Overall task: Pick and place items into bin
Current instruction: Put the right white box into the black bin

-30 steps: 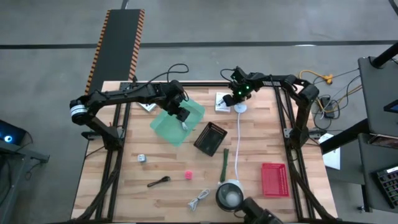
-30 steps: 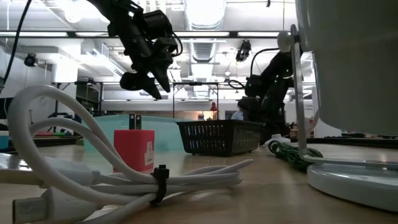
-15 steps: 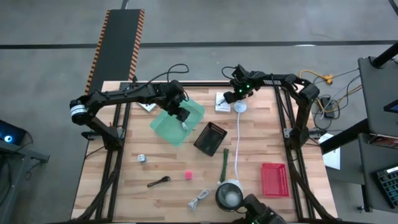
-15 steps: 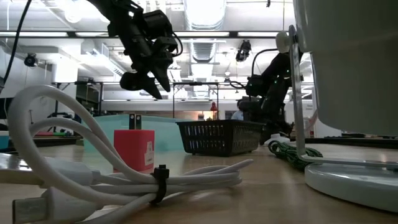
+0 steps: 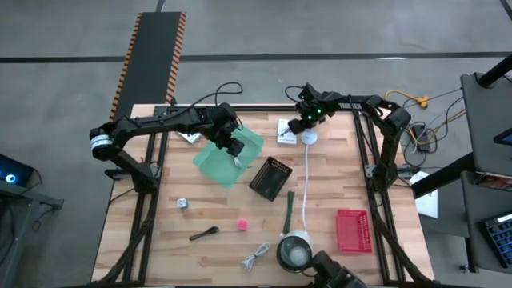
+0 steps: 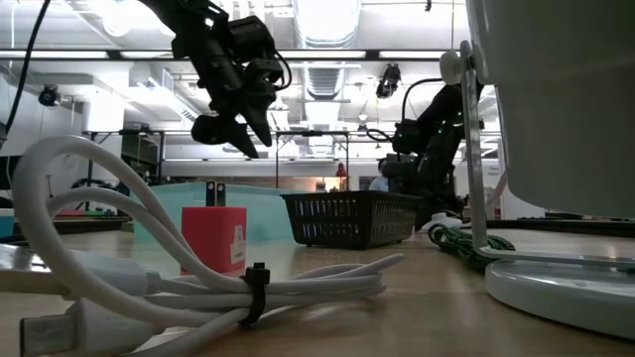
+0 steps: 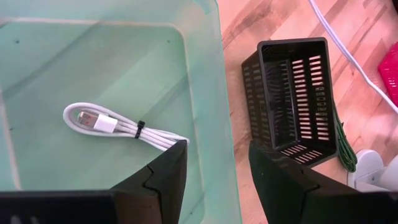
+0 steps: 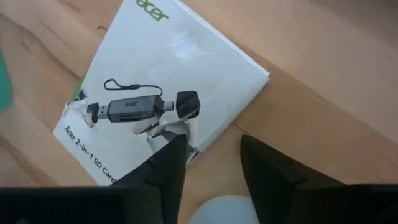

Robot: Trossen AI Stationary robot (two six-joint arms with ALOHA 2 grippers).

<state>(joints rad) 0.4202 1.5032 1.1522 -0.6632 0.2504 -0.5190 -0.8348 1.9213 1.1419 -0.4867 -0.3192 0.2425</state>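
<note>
Left fingers: the left gripper (image 7: 214, 171) hangs with its fingers (image 7: 165, 174) parted and nothing between them, above the near edge of the green bin (image 5: 228, 160).
Left arm pose: it reaches in from the table's left edge, stretched across toward the middle, wrist bent down over the bin; in the low view it is raised clear of the table.
Bin contents: a coiled white cable (image 7: 118, 127) lies on the bin floor, tied with a dark band.
Beside the bin: a black mesh basket (image 5: 270, 178) stands just to its right.
Still on the table: a small metal piece (image 5: 182, 204), a brown utensil (image 5: 204, 234), a pink cube (image 5: 242, 226), another coiled cable (image 5: 256, 258) and a dark green stick (image 5: 288, 210).
Right fingers: the right gripper (image 8: 208, 165) is spread apart, empty, poised over the edge of a white printed card (image 8: 168, 93).
Right arm pose: it comes from the right rear corner, bent toward the far middle of the table.
</note>
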